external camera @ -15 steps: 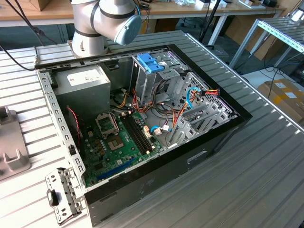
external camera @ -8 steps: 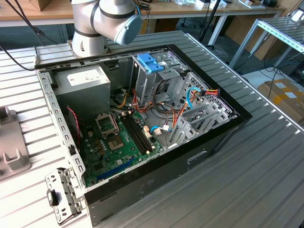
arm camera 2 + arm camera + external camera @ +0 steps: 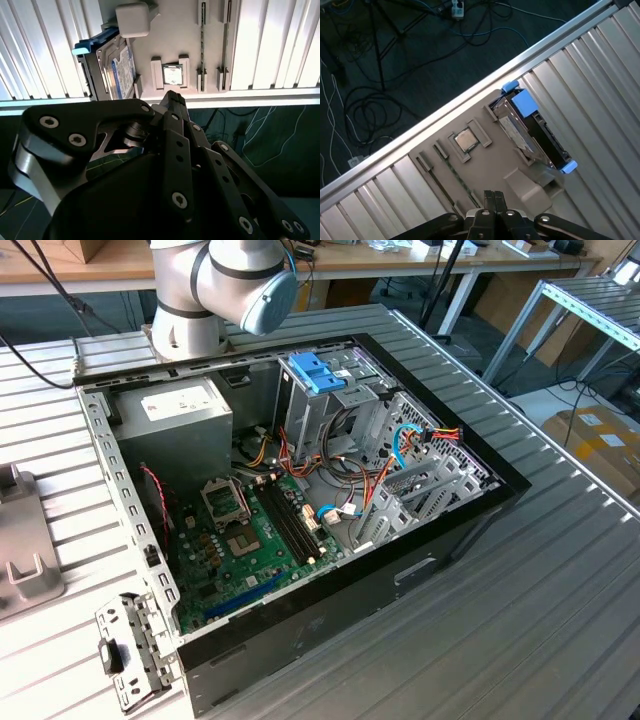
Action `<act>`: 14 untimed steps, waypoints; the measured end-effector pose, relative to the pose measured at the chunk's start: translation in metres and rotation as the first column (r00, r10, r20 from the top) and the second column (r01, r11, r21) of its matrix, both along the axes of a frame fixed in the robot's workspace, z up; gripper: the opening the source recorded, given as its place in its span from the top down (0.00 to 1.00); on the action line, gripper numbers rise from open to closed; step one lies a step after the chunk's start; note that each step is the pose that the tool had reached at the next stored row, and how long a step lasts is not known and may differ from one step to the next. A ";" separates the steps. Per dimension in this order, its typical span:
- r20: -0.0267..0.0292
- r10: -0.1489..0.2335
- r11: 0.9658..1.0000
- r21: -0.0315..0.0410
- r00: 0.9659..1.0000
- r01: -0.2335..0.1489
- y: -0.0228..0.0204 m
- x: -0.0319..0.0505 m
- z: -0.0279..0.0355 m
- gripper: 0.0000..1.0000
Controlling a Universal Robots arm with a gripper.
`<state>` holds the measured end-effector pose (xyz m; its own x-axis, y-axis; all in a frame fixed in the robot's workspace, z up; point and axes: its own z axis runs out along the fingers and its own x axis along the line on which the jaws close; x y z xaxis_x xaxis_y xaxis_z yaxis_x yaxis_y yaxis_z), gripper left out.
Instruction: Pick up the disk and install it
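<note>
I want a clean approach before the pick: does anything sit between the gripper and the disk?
Nothing visible does. In the first wrist view the gripper, jaws together, hangs over the grey holder plate, and the disk stands on edge in its slot to one side, its upper edge uncovered. The processor chip lies apart from it.

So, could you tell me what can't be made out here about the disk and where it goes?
Disk: its lower edge, in both wrist views, hidden in the grey holder it stands in.
Gripper: how far it is from the disk; its own body blocks the second wrist view's foreground.
Arm: cut off by the exterior view's top edge.
Drive cage: its inside, in the exterior view, covered by the light-blue bracket.
</note>
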<state>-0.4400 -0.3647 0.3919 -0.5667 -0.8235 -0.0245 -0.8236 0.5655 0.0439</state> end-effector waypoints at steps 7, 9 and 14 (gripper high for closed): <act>0.000 0.040 0.999 0.000 0.999 -0.040 0.0000 0.0000 0.0000 0.89; 0.000 0.054 0.999 0.000 0.999 -0.054 0.0000 0.0000 0.0000 0.89; 0.000 0.084 0.996 0.000 0.996 -0.084 0.0000 0.0000 0.0000 0.89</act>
